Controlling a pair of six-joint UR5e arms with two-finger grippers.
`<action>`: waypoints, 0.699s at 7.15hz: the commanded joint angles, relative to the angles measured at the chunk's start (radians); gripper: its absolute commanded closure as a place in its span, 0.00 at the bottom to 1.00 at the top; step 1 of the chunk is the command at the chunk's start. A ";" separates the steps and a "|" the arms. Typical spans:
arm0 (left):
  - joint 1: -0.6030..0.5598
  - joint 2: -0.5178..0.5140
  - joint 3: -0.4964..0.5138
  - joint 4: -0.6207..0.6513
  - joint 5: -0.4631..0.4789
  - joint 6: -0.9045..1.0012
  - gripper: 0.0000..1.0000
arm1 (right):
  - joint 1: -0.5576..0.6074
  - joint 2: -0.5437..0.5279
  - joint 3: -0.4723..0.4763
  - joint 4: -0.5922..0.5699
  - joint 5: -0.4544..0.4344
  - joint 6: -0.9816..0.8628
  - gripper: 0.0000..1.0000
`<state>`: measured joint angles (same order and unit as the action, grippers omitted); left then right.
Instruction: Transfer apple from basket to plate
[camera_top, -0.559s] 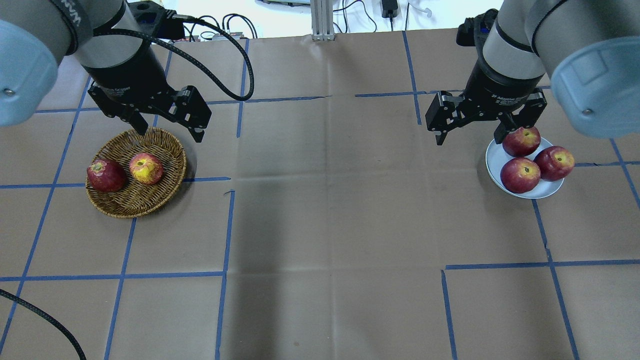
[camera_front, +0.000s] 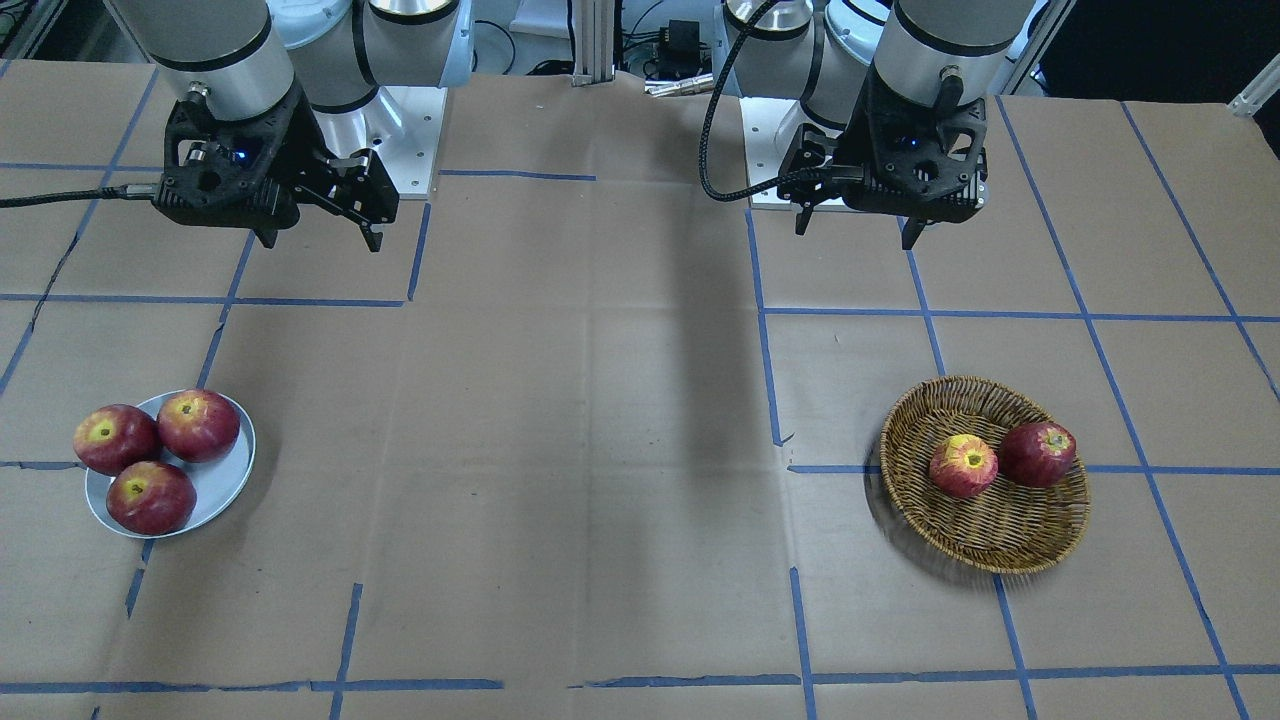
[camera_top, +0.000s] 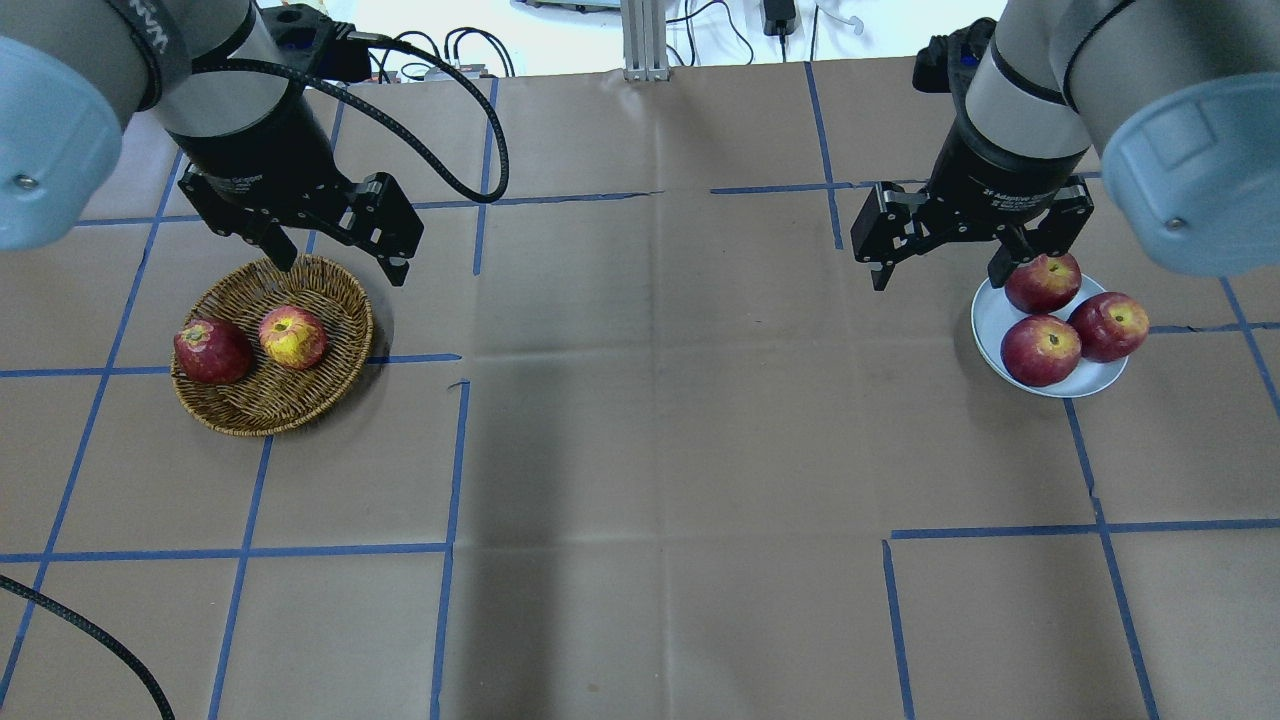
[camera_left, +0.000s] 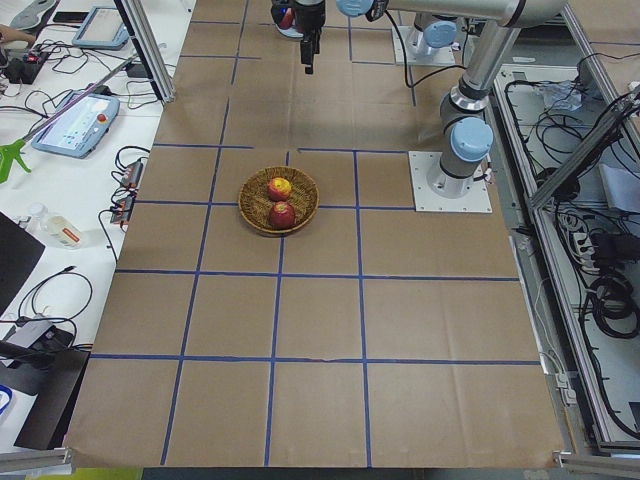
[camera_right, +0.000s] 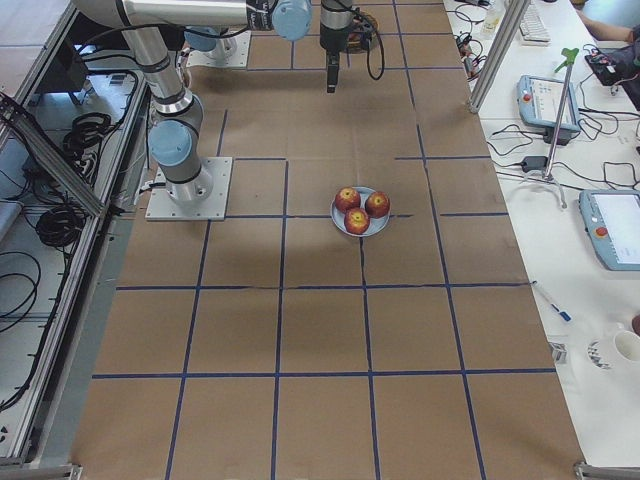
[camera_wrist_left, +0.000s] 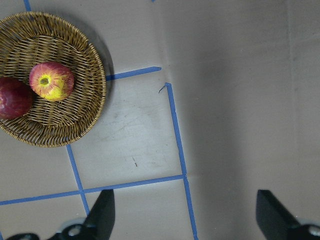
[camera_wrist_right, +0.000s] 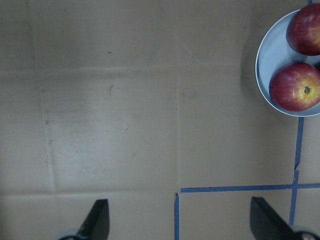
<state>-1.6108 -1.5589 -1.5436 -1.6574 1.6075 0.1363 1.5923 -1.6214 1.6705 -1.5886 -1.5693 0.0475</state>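
The apple (camera_top: 292, 336), pinkish-red with a yellow patch round the stem, lies in the wicker basket (camera_top: 280, 397) beside a darker red apple (camera_top: 212, 351). It also shows in the front view (camera_front: 963, 466) and the left wrist view (camera_wrist_left: 51, 81). My left gripper (camera_top: 342, 270) hangs open and empty above the basket's back right rim, clear of the fruit. The pale grey-blue plate (camera_top: 990, 310) on the right holds three dark red apples. My right gripper (camera_top: 938, 282) is open and empty, raised to the left of the plate's back edge.
The three apples (camera_top: 1040, 350) fill most of the plate, with bare surface only at its left side. Blue tape lines cross the brown paper table (camera_top: 660, 430). A black cable (camera_top: 470, 110) loops from the left wrist.
The left wrist is still above the basket. The apples, basket, plate and right arm have not moved.
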 joint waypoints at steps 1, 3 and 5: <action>0.000 -0.003 0.000 0.004 0.000 0.000 0.01 | 0.000 0.000 0.000 -0.001 0.000 0.000 0.00; 0.000 -0.012 0.000 0.015 -0.001 -0.001 0.01 | 0.000 0.000 0.000 -0.001 0.000 -0.002 0.00; 0.000 -0.010 0.000 0.022 -0.001 -0.001 0.01 | 0.000 0.000 0.000 -0.001 0.000 0.000 0.00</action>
<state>-1.6107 -1.5715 -1.5440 -1.6385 1.6055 0.1352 1.5923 -1.6214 1.6705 -1.5892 -1.5693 0.0472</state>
